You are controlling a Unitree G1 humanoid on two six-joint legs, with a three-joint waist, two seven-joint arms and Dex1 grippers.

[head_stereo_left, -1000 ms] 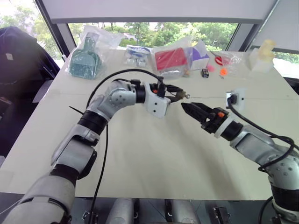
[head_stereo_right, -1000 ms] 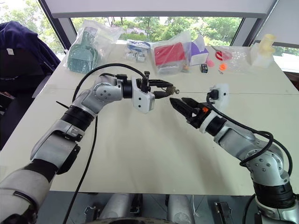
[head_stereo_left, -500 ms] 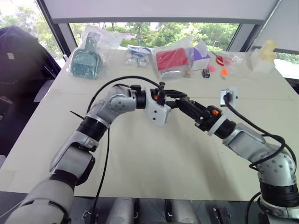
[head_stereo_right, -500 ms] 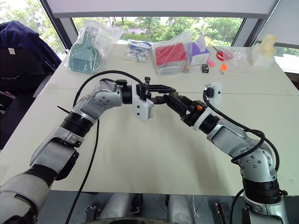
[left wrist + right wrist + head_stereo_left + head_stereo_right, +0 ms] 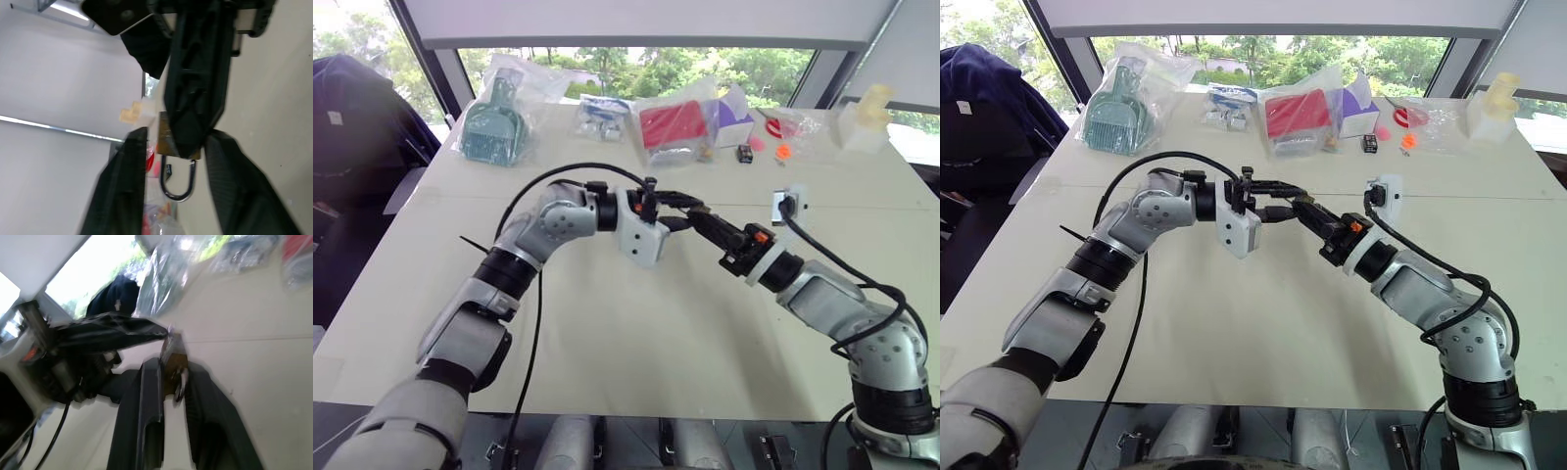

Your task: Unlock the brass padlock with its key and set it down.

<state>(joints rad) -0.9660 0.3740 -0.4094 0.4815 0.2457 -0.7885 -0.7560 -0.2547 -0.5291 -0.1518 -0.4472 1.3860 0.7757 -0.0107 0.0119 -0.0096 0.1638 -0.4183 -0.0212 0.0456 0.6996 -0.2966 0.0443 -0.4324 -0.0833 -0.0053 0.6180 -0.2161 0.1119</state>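
Above mid-table, both grippers meet at the brass padlock.
Right gripper has its two fingers closed narrow on the padlock body, silver shackle free and showing. Left gripper stands parted on either side of it, fingers slack, not pinching. Key not discernible. Bagged items line the far table edge.

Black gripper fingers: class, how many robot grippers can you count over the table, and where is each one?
2. The left gripper and the right gripper meet above the middle of the table, around the brass padlock.
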